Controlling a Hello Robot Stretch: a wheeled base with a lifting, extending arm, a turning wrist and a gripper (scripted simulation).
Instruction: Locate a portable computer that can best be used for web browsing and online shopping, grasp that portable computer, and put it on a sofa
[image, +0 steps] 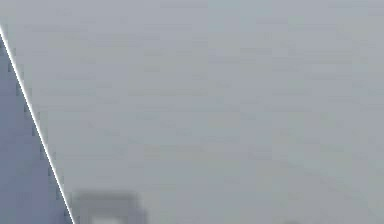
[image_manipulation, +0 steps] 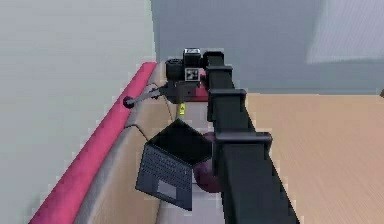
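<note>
Laptop (image_manipulation: 168, 160) open on sofa (image_manipulation: 88, 152), apart from pincer (image_manipulation: 146, 97), beside arm (image_manipulation: 240, 140).

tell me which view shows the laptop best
The arm side view: the laptop shows as a dark, open shape with its keyboard visible, against the red-edged sofa, left of the arm. The forward view faces a plain grey wall.
</note>
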